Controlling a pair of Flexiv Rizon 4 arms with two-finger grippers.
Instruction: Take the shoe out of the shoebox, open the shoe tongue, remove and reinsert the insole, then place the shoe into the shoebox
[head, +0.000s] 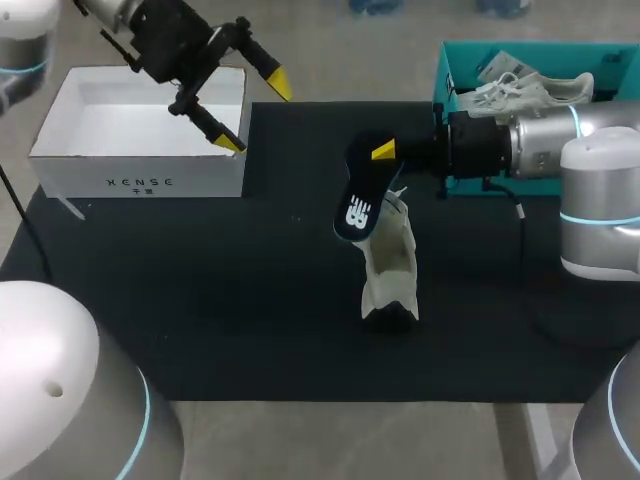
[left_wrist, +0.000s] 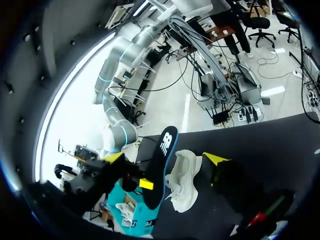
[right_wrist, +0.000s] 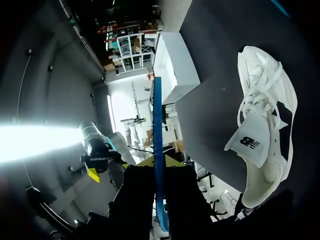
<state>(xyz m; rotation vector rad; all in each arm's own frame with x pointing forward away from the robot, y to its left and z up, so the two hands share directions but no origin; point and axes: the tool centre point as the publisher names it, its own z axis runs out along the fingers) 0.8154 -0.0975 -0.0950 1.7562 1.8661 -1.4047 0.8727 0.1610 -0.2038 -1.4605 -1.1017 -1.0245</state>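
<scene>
Right end effector (head: 385, 152) gripping insole (head: 358, 200), left end effector (head: 255, 112) spread over shoebox (head: 140, 180) edge

A black mat (head: 200, 300) lies spread flat; a teal bin (head: 443, 75) at its far right corner holds a pale sneaker (head: 535, 92).

Left gripper (left_wrist: 165, 159): two yellow-tipped fingers spread wide, nothing held.
Insole (left_wrist: 159, 165): dark with a white logo at one end, standing on end in the air ahead of the left gripper.
Right gripper (left_wrist: 145, 184): one yellow tip against the insole's half away from the logo.
Shoe (left_wrist: 183, 180): white, on the black mat (left_wrist: 260, 145), just beside the insole.
Teal box (left_wrist: 140, 220): far right, beyond the insole, with a second white shoe (left_wrist: 124, 212) inside.
</scene>
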